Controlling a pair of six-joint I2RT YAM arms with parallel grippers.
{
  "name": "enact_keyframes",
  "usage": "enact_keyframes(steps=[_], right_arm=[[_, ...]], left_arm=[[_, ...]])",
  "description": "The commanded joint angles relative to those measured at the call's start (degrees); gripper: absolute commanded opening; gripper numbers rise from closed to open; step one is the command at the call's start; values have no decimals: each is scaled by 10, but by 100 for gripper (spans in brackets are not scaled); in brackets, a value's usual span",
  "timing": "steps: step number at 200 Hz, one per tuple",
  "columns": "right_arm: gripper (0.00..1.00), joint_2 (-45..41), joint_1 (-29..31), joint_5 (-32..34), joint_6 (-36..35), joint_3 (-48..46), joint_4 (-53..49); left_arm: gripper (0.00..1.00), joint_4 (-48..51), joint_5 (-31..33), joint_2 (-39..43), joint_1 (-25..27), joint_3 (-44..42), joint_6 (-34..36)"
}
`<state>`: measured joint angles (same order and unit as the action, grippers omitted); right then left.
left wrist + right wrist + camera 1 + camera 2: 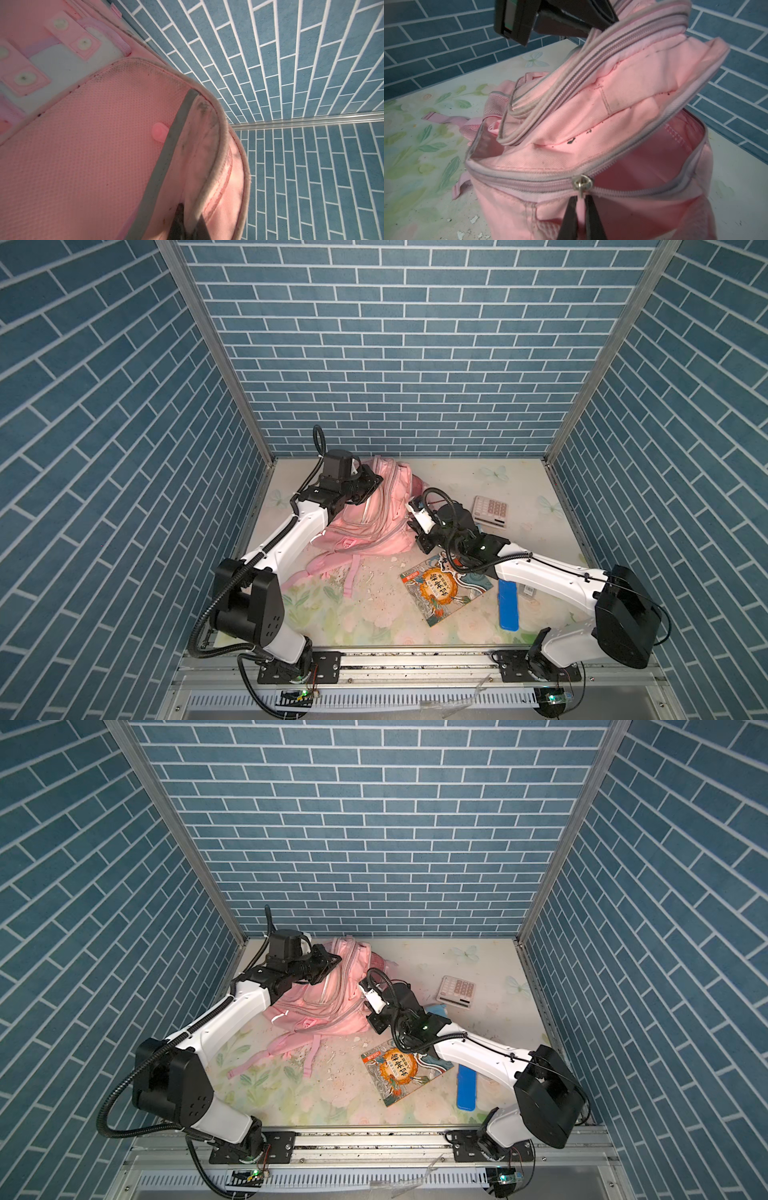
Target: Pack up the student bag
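The floral table [374, 626] carries the pink bag [374, 526] at its back left, close to the rear wall in both top views, its top raised and its straps trailing toward the front edge. The right wrist view shows its main pocket gaping, the zip partly undone and pink lining visible inside. A book [446, 589] with an orange and blue cover lies flat to the right of the straps, partly under the right arm. A blue case [509, 605] lies just right of the book, and a calculator [490, 512] sits farther back on the right, well apart from the bag. The left gripper [190, 224] is at the bag's top, jaws pinched tight on a fold of its pink edge and holding it up. The right gripper [580, 201] is at the bag's right side, jaws closed to a narrow gap with the metal zip pull [581, 191] caught between them. White flakes [386, 572] are scattered on the table between the straps and the book
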<state>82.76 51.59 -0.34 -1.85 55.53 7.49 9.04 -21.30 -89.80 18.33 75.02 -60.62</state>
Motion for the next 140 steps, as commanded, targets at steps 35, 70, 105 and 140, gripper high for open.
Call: enact_keyframes(steps=[35, 70, 105, 140], right_arm=[[0, 24, 17, -192, -12, 72, -99], [0, 47, 17, -231, 13, 111, -148], [0, 79, 17, -198, 68, 162, -206], [0, 96, 17, -71, 136, 225, -310]], left_arm=[[0, -81, 65, 1, 0, 58, 22], [0, -61, 110, -13, 24, 74, 51], [0, -57, 157, -16, 39, 79, 57], [0, -48, 188, -10, 45, 79, 67]])
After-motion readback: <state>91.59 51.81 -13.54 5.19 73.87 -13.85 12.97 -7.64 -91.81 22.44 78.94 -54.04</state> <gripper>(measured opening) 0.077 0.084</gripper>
